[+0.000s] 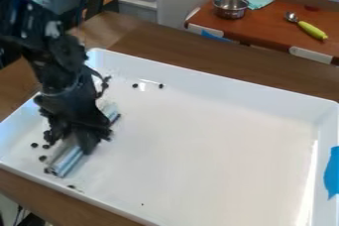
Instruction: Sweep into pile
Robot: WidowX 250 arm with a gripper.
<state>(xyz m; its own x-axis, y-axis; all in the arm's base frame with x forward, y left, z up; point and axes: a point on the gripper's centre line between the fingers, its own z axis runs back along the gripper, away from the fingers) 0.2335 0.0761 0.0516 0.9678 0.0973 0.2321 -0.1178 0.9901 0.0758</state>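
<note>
Beside dark bits (42, 158), end effector (84, 145) seemingly holds bar (65, 164).

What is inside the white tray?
Scattered small dark bits and a silvery bar are in the white tray. The gripper covers part of the bar; anything hidden behind the gripper can't be seen.

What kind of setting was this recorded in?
Probably a robotics lab: a robot arm works over a white tray, with a metal pot and a green-handled scoop on a reddish-brown surface behind.
</note>
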